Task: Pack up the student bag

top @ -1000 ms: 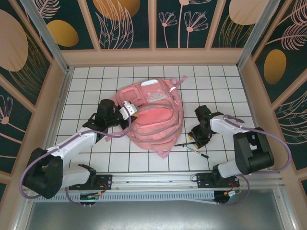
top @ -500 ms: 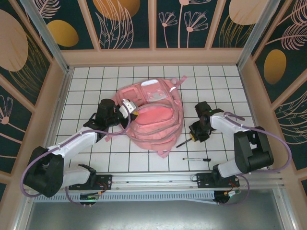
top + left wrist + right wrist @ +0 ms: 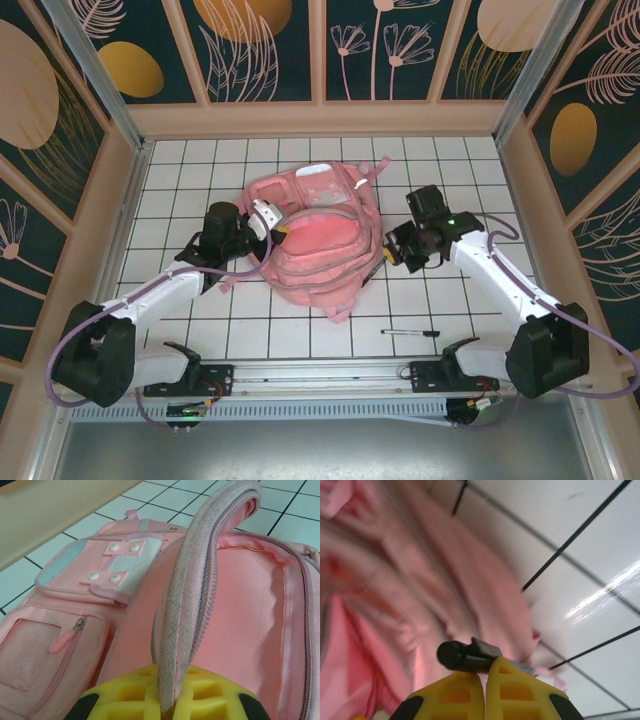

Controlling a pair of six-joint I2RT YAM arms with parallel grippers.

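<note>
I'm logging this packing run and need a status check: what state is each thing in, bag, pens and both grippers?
student bag, lying on the table, main compartment unzipped and open.
left gripper, shut on the student bag's zipper rim, lifting it.
right gripper, shut on the black pen, at the bag's right side.
black pen, clamped in the right gripper.
second pen, loose on the table.

**Twin white arms with black joints and yellow fingers**

The left arm [image 3: 150, 295] and right arm [image 3: 500, 275] have white shells, bulky black joints and black base plates on a silver rail [image 3: 320, 375]. A lilac cable [image 3: 62, 338] loops along each. The left hand [image 3: 272, 226] and right hand [image 3: 392, 254] have yellow, grid-recessed fingers [image 3: 455, 695] with black tips. A green light [image 3: 450, 222] glows on the right wrist.
</note>
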